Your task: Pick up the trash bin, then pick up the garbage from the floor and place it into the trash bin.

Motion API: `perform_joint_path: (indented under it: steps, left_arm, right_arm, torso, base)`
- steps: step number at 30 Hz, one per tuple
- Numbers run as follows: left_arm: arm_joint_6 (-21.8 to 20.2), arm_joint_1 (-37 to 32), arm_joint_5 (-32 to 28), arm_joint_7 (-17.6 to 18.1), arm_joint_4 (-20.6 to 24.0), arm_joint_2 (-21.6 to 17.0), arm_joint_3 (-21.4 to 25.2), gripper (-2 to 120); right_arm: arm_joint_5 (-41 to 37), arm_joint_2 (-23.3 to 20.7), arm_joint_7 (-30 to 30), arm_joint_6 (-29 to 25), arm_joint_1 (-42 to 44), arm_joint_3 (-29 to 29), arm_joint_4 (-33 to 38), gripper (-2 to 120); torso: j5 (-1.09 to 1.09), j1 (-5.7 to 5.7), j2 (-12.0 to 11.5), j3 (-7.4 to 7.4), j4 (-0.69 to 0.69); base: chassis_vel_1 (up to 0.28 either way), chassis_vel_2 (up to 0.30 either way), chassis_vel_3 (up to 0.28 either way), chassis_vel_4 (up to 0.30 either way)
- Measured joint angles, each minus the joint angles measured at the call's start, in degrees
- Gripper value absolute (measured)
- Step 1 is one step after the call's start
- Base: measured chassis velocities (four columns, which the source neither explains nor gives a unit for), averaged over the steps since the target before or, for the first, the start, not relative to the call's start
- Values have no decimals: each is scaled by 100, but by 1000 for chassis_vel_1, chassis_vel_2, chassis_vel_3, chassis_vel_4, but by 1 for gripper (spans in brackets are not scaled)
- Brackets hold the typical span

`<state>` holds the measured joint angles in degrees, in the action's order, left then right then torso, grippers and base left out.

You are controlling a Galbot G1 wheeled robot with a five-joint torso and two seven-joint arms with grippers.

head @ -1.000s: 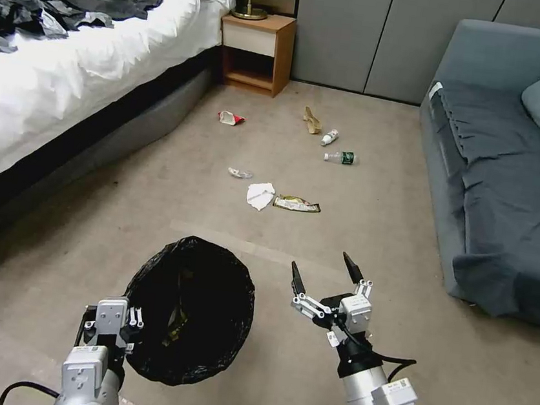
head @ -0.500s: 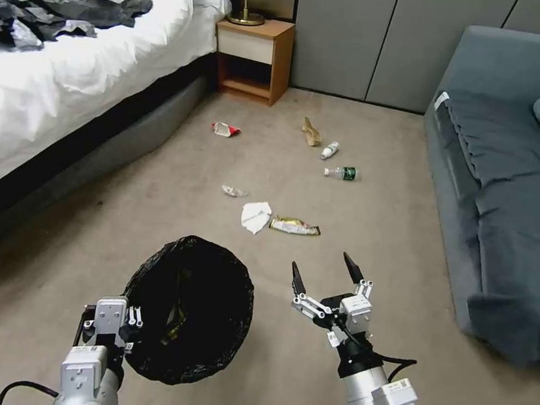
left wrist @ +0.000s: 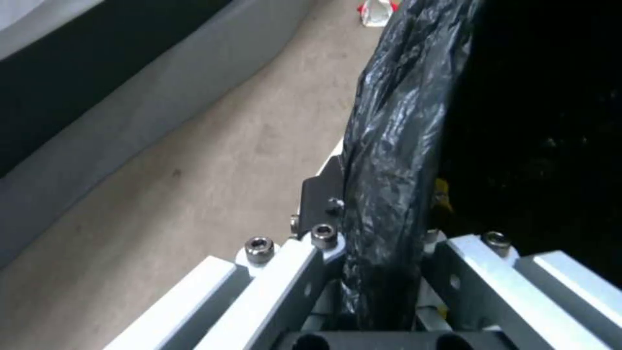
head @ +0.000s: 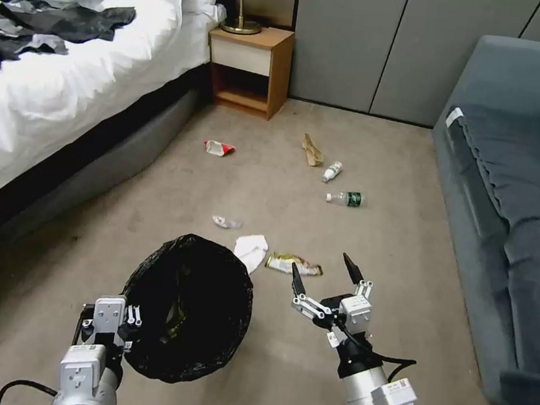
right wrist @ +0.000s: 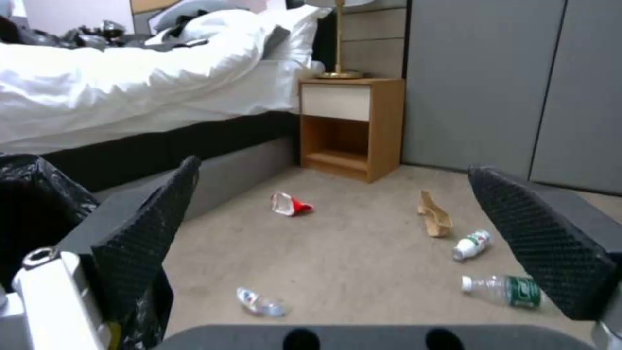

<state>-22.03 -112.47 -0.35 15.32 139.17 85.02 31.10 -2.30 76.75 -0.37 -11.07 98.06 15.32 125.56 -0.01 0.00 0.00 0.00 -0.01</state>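
Spanning the left of the head view, a bed [head: 68,88] with white bedding carries crumpled black and silver plastic sheets [head: 38,13] near its head; a wooden nightstand [head: 249,67] with a brass lamp base [head: 241,25] stands against the wall beside it. Low on the left, the left gripper [left wrist: 382,272] is clamped on the rim of the trash bin [head: 190,307], its fingers [left wrist: 285,272] closed on either side of the black bag liner [left wrist: 388,160] folded over that rim; the bin hangs tilted, its dark mouth facing up toward the head camera. On the carpet [head: 151,215] beyond the bin lie a red-white packet [head: 218,148], a small crumpled clear wrapper [head: 225,222], a white tissue [head: 251,250] just beside the bin's far edge, and a brown-gold snack wrapper [head: 294,265] touching or nearly touching the tissue. The right gripper [head: 325,277] hovers above the floor near the wrapper's right end, fingers [right wrist: 544,243] spread wide and holding nothing. Farther off sit a tan peel-like strip [head: 312,150], a small white bottle [head: 332,170] and a clear bottle with a green label [head: 345,199], close together but apart. A grey-blue sofa [head: 516,211] occupies the right side.
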Motion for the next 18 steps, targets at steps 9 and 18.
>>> perform_joint_path:
  steps: [9,18]
  left_arm:
    - [0,2,-5,-3,3,2,8,1]
    - [0,-1,-5,-3,7,6,7,1]
  right_arm:
    - [52,0,-31,-71,2,8,-2,100]
    - [79,4,-122,-183,-5,14,-28,100]
  torso:
    - [-1,0,0,0,1]
    - [1,-1,0,-1,1]
  base:
    - [-237,226,232,-237]
    - [-58,55,54,-49]
